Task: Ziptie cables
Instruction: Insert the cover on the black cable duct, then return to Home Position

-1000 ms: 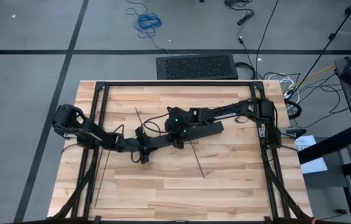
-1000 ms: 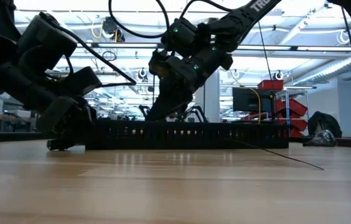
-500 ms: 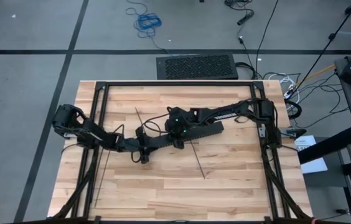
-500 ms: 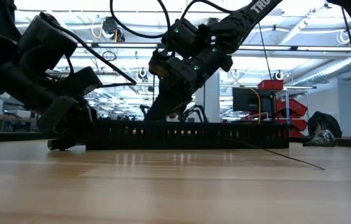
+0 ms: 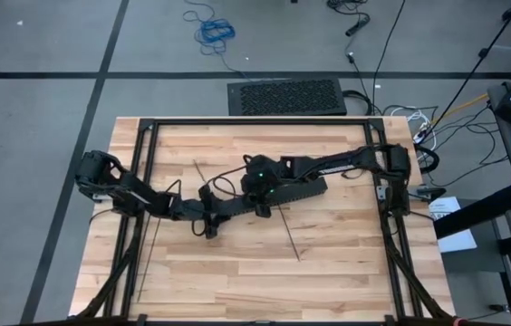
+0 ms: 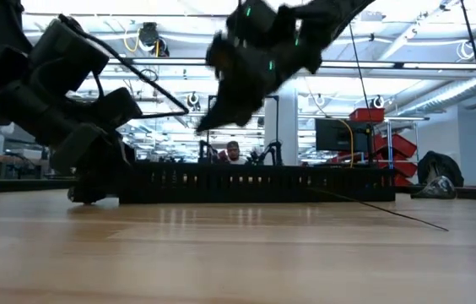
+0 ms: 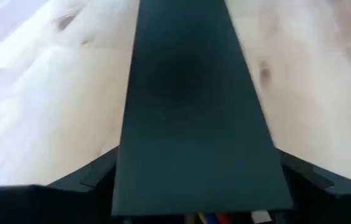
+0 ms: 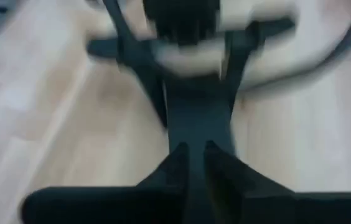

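cables [image 7: 225, 218]: only coloured ends show, rest under channel [image 7: 191, 112] | right gripper [image 6: 221, 105]: motion-blurred | zipties [image 5: 289, 237]: too thin to count

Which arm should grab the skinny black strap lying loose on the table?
Probably right. The right claw hangs lifted, near the ziptie; the left claw sits low at the end of the black channel.
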`<control>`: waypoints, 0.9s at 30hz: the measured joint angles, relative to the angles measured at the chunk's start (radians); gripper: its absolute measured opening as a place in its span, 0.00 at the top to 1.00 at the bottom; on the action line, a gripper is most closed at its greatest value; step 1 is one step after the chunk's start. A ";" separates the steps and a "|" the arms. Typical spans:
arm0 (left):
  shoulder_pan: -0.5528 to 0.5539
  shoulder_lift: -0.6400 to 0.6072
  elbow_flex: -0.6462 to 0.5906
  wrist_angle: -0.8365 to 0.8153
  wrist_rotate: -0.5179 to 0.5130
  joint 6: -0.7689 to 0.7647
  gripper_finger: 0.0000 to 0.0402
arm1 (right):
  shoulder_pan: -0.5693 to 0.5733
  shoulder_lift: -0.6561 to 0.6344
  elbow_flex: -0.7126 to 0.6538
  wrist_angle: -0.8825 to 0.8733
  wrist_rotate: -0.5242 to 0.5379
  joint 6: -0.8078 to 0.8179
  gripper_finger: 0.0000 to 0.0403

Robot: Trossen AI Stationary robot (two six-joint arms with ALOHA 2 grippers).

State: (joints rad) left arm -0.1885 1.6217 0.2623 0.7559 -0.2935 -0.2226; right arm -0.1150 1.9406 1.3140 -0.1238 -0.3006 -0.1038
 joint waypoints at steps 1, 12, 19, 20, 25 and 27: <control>-0.001 -0.008 0.006 -0.011 0.009 0.000 0.26 | 0.002 -0.018 0.003 0.002 -0.003 -0.008 0.87; -0.001 -0.244 0.087 -0.274 0.036 0.038 0.19 | 0.002 -0.163 0.003 -0.151 0.214 -0.016 0.47; 0.015 -0.501 0.169 -0.665 -0.181 0.147 0.19 | 0.002 -0.232 0.003 -0.232 0.359 -0.010 0.44; 0.023 -0.542 0.183 -0.708 -0.201 0.153 0.19 | 0.002 -0.239 0.003 -0.260 0.385 -0.007 0.44; 0.049 -0.755 0.257 -0.896 -0.237 0.127 0.19 | 0.017 -0.309 0.001 -0.408 0.481 0.014 0.44; 0.050 -0.831 0.264 -0.962 -0.256 0.123 0.19 | 0.030 -0.340 -0.006 -0.470 0.524 0.030 0.44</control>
State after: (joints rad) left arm -0.1384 0.7906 0.5259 -0.2061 -0.5492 -0.0996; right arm -0.0853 1.6002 1.3079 -0.5937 0.2233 -0.0737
